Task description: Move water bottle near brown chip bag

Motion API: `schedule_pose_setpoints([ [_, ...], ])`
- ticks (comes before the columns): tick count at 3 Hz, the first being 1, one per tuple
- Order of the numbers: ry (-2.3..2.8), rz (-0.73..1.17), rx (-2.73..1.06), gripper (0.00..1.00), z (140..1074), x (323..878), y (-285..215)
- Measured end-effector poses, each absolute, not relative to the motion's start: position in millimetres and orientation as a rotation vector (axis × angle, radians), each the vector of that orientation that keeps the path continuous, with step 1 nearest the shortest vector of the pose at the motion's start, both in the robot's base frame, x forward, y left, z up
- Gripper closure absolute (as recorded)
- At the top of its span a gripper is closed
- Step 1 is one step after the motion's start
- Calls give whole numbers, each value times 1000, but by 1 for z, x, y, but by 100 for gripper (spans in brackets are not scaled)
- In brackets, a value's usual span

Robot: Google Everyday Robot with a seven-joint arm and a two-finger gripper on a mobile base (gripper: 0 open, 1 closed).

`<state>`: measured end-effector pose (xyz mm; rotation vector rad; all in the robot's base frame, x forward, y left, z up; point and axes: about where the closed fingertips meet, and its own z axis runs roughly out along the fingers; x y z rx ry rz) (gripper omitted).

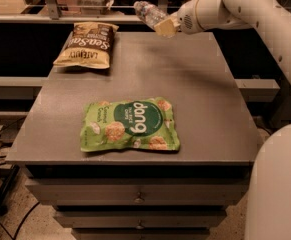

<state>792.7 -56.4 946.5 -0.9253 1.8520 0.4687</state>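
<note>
Pale two-finger tool [166, 27] clamping small clear crinkled plastic water bottle [148, 12], holding it tilted above far edge of grey desk [200, 84], right of dark brown crinkly chip bag [87, 46]. Risk: thin bottle slipping, rolling off far edge on release.

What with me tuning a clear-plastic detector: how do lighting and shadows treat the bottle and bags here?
Camera view: warm, dim light; the water bottle, held aloft by the gripper over the table's far edge, glints pale against dark background; the brown chip bag and green bag lie evenly lit, no strong glare.
</note>
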Motion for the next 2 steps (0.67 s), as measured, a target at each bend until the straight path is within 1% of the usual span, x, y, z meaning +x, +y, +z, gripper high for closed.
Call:
schedule_pose_setpoints([
  [1,1878,572,-1021,97,924,772,-13],
  [2,1929,610,-1043,75,900,761,2],
])
